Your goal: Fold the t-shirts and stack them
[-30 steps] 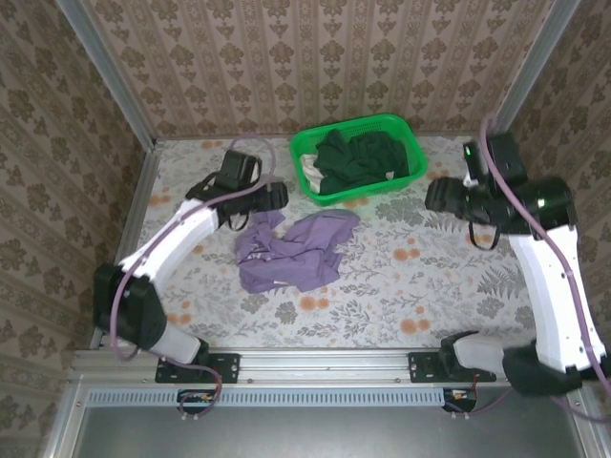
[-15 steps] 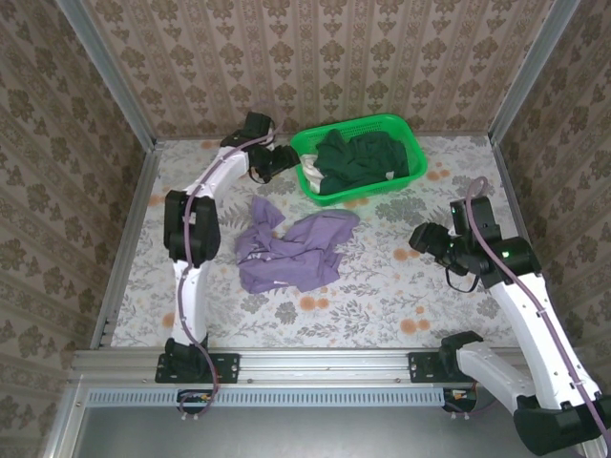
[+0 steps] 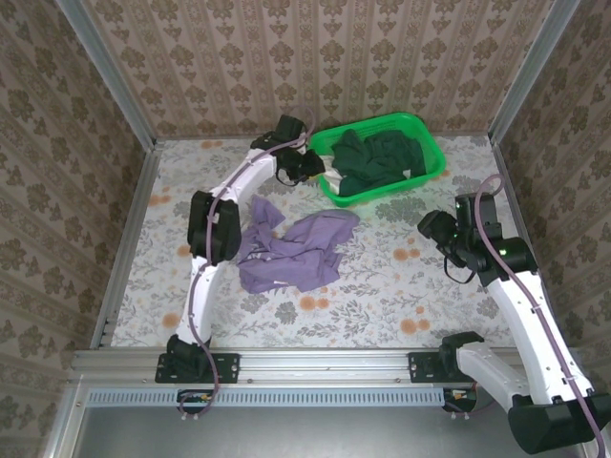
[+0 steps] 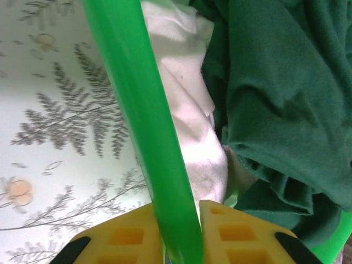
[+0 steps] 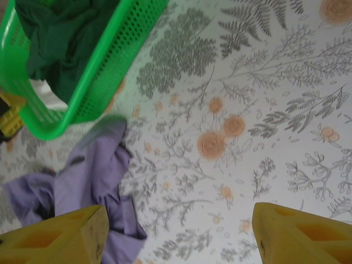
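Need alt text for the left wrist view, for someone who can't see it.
The left gripper is shut on the rim of the bright green basket, one yellow finger on each side. Dark green t-shirts and a white cloth lie inside it; the floral table lies outside.

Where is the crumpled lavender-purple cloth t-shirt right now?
In the top view, the lavender-purple t-shirt lies on the floral table, left of centre, nearer than the bright green plastic basket.
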